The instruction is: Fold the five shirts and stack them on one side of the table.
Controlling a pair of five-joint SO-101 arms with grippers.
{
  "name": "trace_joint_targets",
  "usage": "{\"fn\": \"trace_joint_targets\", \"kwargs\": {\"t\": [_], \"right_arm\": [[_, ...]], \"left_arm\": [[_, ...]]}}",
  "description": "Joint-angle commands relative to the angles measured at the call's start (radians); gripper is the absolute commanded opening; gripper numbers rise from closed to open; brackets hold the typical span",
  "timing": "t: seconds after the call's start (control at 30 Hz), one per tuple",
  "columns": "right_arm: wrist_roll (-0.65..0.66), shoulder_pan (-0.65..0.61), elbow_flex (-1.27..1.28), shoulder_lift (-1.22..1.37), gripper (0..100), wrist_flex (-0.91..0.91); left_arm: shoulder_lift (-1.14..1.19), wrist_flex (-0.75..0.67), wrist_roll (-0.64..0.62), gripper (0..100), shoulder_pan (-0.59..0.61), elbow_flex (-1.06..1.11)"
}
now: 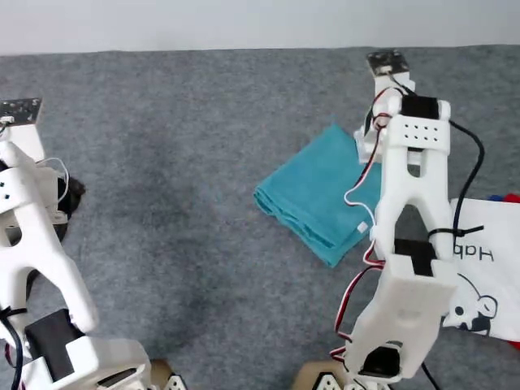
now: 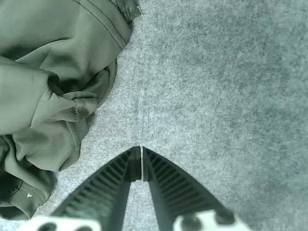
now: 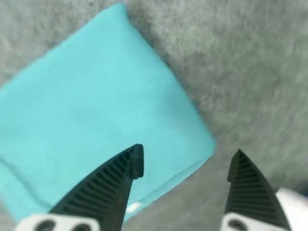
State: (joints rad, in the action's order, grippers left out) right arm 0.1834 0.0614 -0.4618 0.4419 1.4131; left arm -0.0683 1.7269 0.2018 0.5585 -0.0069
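A folded teal shirt (image 1: 317, 195) lies on the grey felt table, right of centre. My right gripper (image 3: 187, 161) hangs open above that teal shirt's (image 3: 96, 115) corner, with nothing between its fingers. A white shirt with a panda print (image 1: 487, 280) lies flat at the right edge, partly behind the right arm (image 1: 410, 236). My left gripper (image 2: 142, 161) is shut and empty over bare felt, beside a crumpled olive-green shirt (image 2: 53, 72). The left arm (image 1: 41, 268) stands at the table's left edge.
Grey felt (image 1: 179, 162) covers the whole table, open through the middle and back left. A bit of red and blue cloth (image 1: 505, 197) peeks in at the far right edge. Wires hang along the right arm over the teal shirt.
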Motion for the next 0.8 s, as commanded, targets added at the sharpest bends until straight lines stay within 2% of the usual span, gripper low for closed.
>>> {"fn": "trace_joint_targets", "kwargs": {"t": [0.0, 0.2, 0.27, 0.37, 0.57, 0.77], "right_arm": [[-0.247, -0.038, -0.032, -0.101, 28.5, 0.070], [-0.678, -0.087, -0.031, -0.105, 28.8, 0.171], [-0.753, -0.088, -0.029, -0.104, 28.8, 0.188], [-0.815, -0.107, -0.025, -0.091, 31.6, 0.188], [-0.888, -0.151, -0.028, 0.002, 50.9, 0.153], [-0.913, -0.171, -0.028, 0.116, 48.5, 0.077]], "left_arm": [[-0.046, 0.028, -0.003, 1, -0.002, -0.007], [-0.046, 0.028, -0.003, 1, -0.002, -0.007], [-0.046, 0.028, -0.005, 1, -0.002, -0.007], [-0.046, 0.028, -0.006, 1, -0.002, -0.007], [-0.046, 0.028, -0.008, 1, -0.002, -0.007], [-0.046, 0.028, -0.008, 1, -0.002, -0.005]]}}
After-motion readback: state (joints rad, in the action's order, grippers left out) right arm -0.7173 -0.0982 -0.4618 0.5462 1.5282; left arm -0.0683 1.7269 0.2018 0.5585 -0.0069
